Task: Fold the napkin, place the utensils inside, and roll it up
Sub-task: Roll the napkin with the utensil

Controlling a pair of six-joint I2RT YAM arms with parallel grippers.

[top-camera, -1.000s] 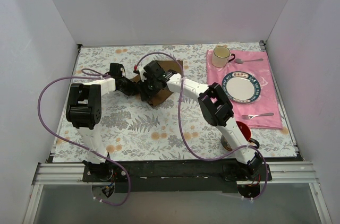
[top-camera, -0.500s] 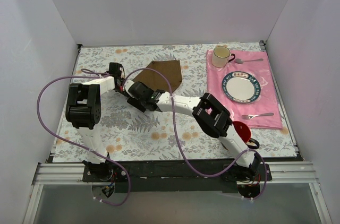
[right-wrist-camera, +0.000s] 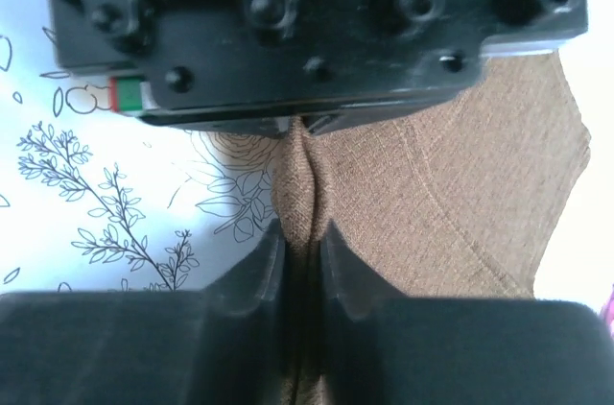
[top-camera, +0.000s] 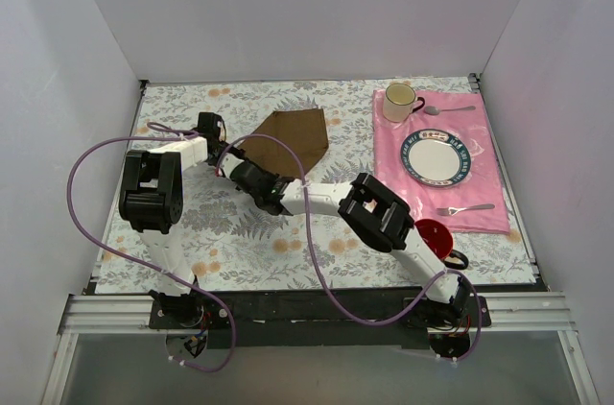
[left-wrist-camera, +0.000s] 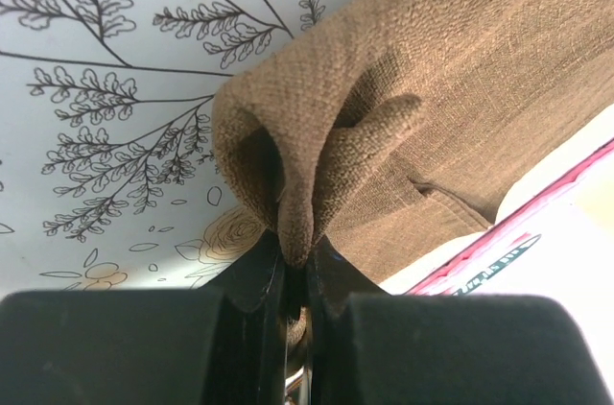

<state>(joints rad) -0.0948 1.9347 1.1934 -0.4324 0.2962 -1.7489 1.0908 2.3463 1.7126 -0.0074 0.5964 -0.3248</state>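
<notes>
The left tool (left-wrist-camera: pixel 295 266) and right tool (right-wrist-camera: pixel 302 244) each clamp tight on the bunched napkin (left-wrist-camera: pixel 460 88) edge. Best to drag both together, low over the desk (left-wrist-camera: pixel 115 88), cloth taut between tools.

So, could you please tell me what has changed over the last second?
The right gripper has shut on the napkin where it already was. The napkin lies spread about as before, its near corner still under the grippers. The left gripper has stayed put, pinching the napkin too. The mug, plate, placemat, fork and silver spoon have not moved.
</notes>
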